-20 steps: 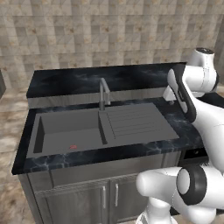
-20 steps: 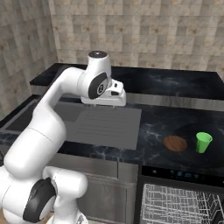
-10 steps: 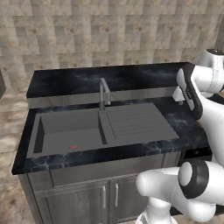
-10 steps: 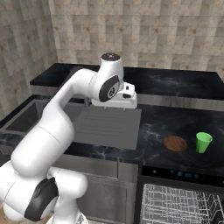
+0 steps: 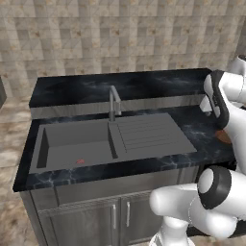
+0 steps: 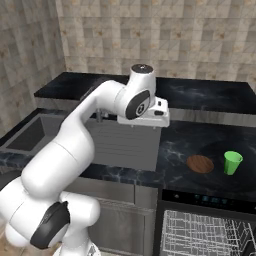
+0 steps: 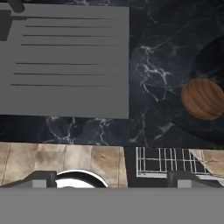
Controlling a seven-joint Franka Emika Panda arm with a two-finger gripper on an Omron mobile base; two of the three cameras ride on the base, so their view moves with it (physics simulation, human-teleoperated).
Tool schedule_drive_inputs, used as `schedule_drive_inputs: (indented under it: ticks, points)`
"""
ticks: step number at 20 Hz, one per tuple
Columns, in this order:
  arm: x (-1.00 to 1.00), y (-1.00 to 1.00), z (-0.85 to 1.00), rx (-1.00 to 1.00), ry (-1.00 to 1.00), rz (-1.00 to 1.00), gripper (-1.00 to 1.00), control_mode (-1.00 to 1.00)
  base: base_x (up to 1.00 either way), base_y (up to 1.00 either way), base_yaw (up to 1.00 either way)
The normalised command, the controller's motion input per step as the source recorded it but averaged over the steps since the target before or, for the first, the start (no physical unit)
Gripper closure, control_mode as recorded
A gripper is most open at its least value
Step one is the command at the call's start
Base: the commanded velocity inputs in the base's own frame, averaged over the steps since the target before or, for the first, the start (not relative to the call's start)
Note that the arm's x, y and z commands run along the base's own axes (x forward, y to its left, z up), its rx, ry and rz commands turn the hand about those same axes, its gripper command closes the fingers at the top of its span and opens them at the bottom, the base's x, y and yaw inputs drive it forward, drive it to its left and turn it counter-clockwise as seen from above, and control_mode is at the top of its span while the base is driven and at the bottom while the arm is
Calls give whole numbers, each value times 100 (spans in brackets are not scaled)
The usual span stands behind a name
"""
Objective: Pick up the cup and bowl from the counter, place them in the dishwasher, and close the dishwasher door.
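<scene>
While you scan the left base view, the grey sink [image 5: 77, 144] sits sunk in the black counter [image 5: 120, 86] under tan wall tiles. From the right base view, the bowl [image 6: 200, 163] and cup [image 6: 232, 162] stand right of that sink, above the dishwasher [image 6: 207, 230]. Your hand view shows the gripper [image 7: 111, 178] spread wide, holding nothing, with the bowl right of the drainboard [image 7: 65, 61].

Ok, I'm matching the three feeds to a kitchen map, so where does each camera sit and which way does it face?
Left base view: behind the arm's left, facing forward-down at the sink and counter; white arm at right.
Right base view: behind its right, facing the bowl, cup and dishwasher; arm from lower left.
Hand view: above the counter, looking down past the open gripper; fingertips at the bottom.
Right base and hand views share the bowl.
</scene>
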Motion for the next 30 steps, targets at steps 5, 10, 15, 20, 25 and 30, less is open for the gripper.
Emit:
schedule_drive_inputs:
  ticks: [5, 10, 15, 20, 25, 30]
  points:
    - [0, -39, -7, 0, 0, 0, -100, -100, 0, 0, 0]
    - [0, -39, -2, 0, 0, 0, -100, -100, 0, 0, 0]
    - [0, -35, 0, 0, 0, 0, -100, -100, 0, 0, 0]
    - [0, -39, -2, 0, 0, 0, -100, -100, 0, 0, 0]
    - [0, -38, -11, 0, 0, 0, -100, -100, 0, 0, 0]
    - [0, -27, -28, 0, 0, 0, -100, -100, 0, 0, 0]
